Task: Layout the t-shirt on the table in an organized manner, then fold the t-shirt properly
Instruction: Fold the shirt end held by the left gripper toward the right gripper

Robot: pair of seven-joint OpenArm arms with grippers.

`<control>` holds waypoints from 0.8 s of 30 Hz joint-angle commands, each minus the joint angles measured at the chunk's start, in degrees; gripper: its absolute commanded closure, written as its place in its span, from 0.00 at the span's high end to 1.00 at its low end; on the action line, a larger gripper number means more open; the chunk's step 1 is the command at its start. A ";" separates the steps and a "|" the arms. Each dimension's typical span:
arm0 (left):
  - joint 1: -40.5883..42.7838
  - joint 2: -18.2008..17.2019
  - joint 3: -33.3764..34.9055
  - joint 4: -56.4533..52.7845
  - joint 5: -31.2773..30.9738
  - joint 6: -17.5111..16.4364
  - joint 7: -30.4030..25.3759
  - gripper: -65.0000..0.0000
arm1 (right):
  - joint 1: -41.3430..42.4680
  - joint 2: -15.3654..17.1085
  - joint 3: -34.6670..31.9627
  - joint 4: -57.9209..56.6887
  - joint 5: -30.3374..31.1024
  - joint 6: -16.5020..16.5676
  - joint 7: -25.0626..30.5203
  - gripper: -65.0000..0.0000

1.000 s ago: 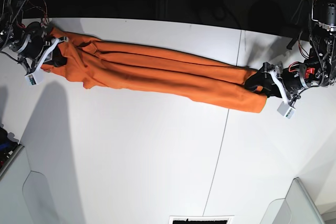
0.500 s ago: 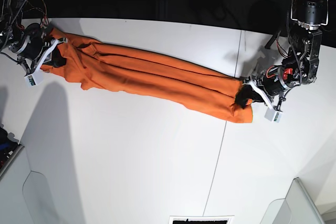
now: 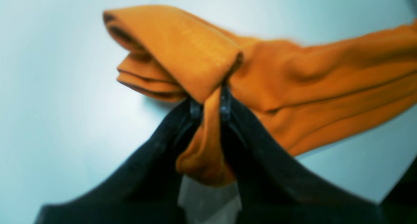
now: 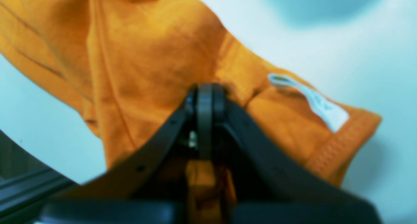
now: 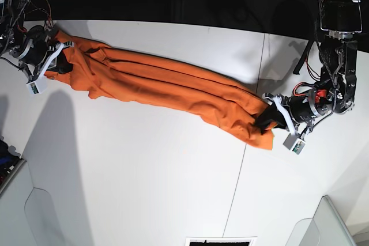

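Base and wrist views. The t-shirt [image 5: 167, 87] is lying bunched into a long, wrinkled band across the table [image 5: 144, 182], stretching from one gripper to the other.

The left gripper [image 3: 211, 107] is pinching a fold of the orange cloth: its black fingers [image 3: 195, 111] are standing almost pressed together, with only the cloth between them. A rolled hem is projecting just beyond the fingertips, and the rest of the band is running away to one side. In the base view this left gripper [image 5: 266, 118] is gripping the end of the band beside the table's dark seam [image 5: 249, 128].

The right gripper [image 4: 205, 97] is squeezing the opposite end, its jaws pressed fully together on cloth. A white label [image 4: 309, 101] is showing on the fabric just beside the fingertips. In the base view this right gripper [image 5: 57, 61] is sitting near the table's far corner.
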 commanded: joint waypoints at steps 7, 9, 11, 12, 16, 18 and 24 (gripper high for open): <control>4.79 -0.13 1.16 16.35 -2.62 -0.44 -0.79 0.00 | 0.39 0.92 0.26 0.55 0.17 -0.42 -0.61 0.00; 5.70 1.05 3.85 18.64 -2.49 -0.46 -0.79 0.00 | 0.42 0.92 0.26 0.55 0.17 -0.42 -0.61 0.00; 5.77 3.10 7.48 19.19 -1.42 -0.46 -0.81 0.00 | 0.39 0.92 0.26 0.55 0.17 -0.42 -0.61 0.00; 5.77 4.37 9.38 19.19 -0.22 -0.46 -0.81 0.00 | 0.39 0.92 0.26 0.55 0.17 -0.42 -0.61 0.00; 5.81 8.59 17.25 18.78 5.55 -0.44 -0.81 0.00 | 0.39 0.92 0.26 0.55 0.17 -0.44 -0.61 0.00; 5.77 10.51 20.17 18.14 8.63 -0.42 -1.53 0.00 | 0.39 0.92 0.26 0.55 0.20 -0.44 -0.61 0.00; 5.46 14.93 22.69 11.61 15.02 -0.37 -6.91 0.35 | 0.39 0.92 0.26 0.55 0.26 -0.59 -0.61 0.00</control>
